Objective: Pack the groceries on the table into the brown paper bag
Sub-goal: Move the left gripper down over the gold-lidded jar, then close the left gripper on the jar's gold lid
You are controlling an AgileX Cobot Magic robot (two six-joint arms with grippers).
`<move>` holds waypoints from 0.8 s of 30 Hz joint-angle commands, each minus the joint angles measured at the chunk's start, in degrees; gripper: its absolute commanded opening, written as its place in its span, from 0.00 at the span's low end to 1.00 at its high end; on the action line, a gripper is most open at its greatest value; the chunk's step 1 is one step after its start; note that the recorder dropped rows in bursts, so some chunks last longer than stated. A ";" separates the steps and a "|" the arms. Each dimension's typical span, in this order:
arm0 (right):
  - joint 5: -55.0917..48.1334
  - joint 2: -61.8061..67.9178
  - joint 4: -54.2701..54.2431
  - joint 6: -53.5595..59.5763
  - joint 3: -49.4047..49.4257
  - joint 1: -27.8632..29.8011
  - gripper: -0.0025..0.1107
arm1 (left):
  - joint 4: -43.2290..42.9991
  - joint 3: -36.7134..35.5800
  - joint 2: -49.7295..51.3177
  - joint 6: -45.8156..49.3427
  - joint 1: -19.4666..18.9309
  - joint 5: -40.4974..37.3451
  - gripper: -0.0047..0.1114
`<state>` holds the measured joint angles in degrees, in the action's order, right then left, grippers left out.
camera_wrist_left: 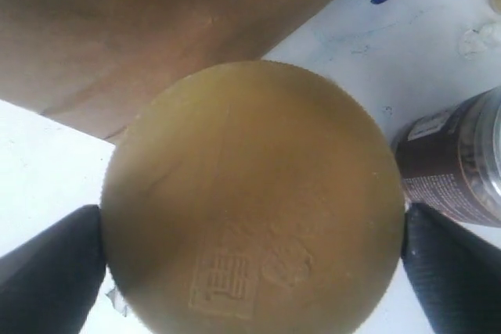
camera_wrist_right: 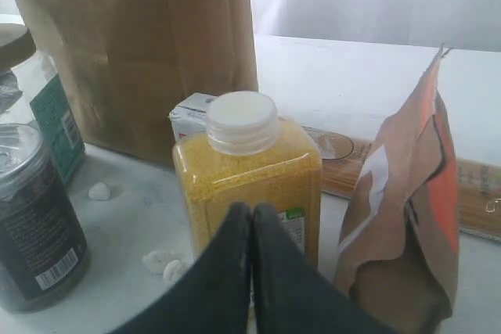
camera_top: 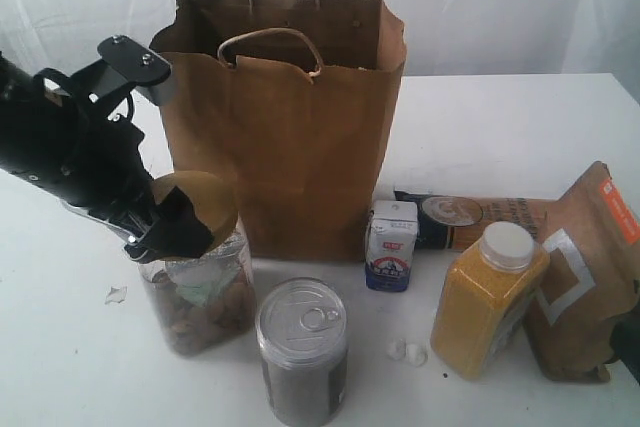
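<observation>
Packing looks barely begun. The left gripper point(camera_wrist_left: 250, 240) straddles the gold lid of the clear jar point(camera_top: 200, 297), which seemingly rests on the white table point(camera_top: 500, 117) just before the tall, creased brown paper bag point(camera_top: 290, 137). The pull-tab can point(camera_top: 302, 352), white-blue carton point(camera_top: 391, 245), yellow-grain bottle point(camera_top: 488, 299), brown pouch point(camera_top: 585, 277) and spaghetti packet point(camera_top: 480, 219) lie unpacked. The right gripper point(camera_wrist_right: 252, 271) is pinched closed, empty.

We see a white curtain point(camera_top: 500, 7) hanging in soft vertical folds across the whole back of the scene, brightly and evenly lit. In front of it lies a wide white tabletop point(camera_top: 500, 127), its far edge meeting the cloth in a straight line. The light is diffuse, so the shadows we find on that surface are faint and soft-edged.
</observation>
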<state>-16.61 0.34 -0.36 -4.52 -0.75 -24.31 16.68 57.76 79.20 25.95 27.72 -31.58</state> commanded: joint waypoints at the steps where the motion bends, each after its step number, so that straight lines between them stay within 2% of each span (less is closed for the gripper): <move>1: -0.03 -0.34 -0.05 -0.27 0.20 0.34 0.02 | -0.15 -0.04 1.32 -0.06 0.39 -1.19 0.94; 7: -0.03 -0.34 -0.05 -0.27 0.20 0.34 0.02 | -0.39 -0.04 2.82 -0.06 0.39 0.27 0.94; 9: -0.03 -0.34 -0.05 -0.27 0.20 0.34 0.02 | -0.47 -0.04 3.07 -0.06 0.39 0.37 0.91; 12: -0.03 -0.34 -0.05 -0.27 0.20 0.34 0.02 | -1.08 -0.04 3.07 0.46 0.39 0.50 0.75; 15: -0.03 -0.34 -0.05 -0.27 0.20 0.34 0.02 | -1.19 -0.04 2.82 1.51 0.39 0.35 0.47; 19: -0.03 -0.34 -0.05 -0.27 0.20 0.34 0.02 | -1.47 -0.04 1.76 1.51 0.39 0.03 0.04; 24: -0.03 -0.34 -0.05 -0.27 0.20 0.34 0.02 | -4.53 -0.04 -1.59 1.94 0.39 -2.19 0.04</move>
<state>-16.61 0.34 -0.36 -4.52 -0.75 -24.31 13.66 57.76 80.33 27.49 27.84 -31.92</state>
